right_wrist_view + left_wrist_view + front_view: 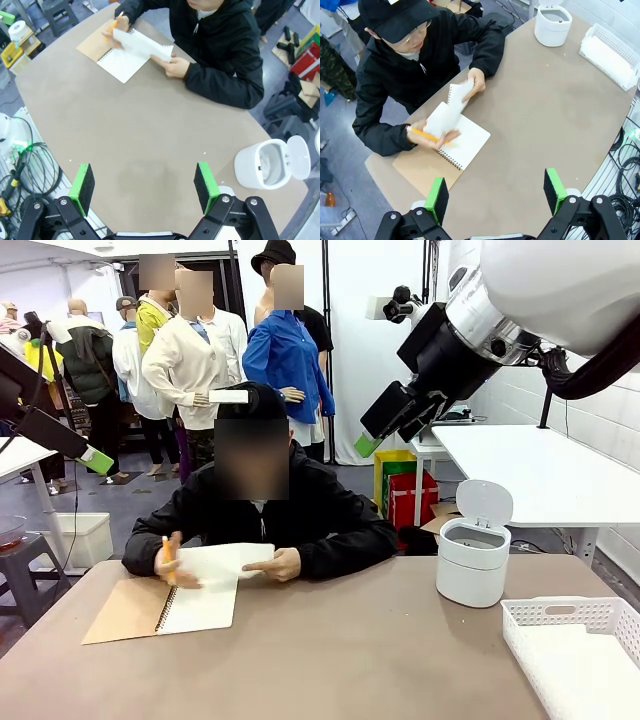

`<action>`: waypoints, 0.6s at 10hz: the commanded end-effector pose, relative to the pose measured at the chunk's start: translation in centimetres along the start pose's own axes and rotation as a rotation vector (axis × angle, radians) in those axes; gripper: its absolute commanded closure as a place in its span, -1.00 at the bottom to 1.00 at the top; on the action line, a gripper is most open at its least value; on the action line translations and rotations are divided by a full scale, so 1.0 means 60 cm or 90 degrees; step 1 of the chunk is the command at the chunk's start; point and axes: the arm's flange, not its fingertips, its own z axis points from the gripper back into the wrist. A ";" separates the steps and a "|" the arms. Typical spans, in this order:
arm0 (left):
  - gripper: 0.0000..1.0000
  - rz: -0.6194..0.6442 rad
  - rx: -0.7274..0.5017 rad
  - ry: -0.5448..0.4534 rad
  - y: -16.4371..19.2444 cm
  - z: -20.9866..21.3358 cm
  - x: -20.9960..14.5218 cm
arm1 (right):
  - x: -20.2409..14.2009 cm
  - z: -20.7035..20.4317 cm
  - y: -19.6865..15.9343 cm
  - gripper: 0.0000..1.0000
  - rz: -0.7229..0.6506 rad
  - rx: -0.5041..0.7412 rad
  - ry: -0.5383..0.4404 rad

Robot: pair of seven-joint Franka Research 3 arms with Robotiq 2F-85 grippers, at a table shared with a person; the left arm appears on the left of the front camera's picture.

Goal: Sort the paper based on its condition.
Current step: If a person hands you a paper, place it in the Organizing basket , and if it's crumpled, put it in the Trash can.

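Matte tan worktop (545, 110) carries a spiral notebook (467, 142); smooth white paper (455, 102) curls above it, pinched by the person's hand (476, 82). Green-padded left claw (495, 179) and right claw (144, 169) stand wide apart.

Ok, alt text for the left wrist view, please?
A person in a black jacket, holding an orange pencil, lifts a white page of a tan-covered spiral notebook on the brown table. The left gripper hangs open above.
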 end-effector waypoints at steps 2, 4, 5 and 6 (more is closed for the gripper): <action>-1.00 0.004 0.001 -0.003 0.002 0.002 0.001 | 0.001 -0.002 -0.002 -1.00 0.000 0.001 0.002; -1.00 0.004 0.001 -0.003 0.002 0.002 0.001 | 0.001 -0.002 -0.002 -1.00 0.000 0.001 0.002; -1.00 0.004 0.001 -0.003 0.002 0.002 0.001 | 0.001 -0.002 -0.002 -1.00 0.000 0.001 0.002; -1.00 0.004 0.001 -0.003 0.002 0.002 0.001 | 0.001 -0.002 -0.002 -1.00 0.000 0.001 0.002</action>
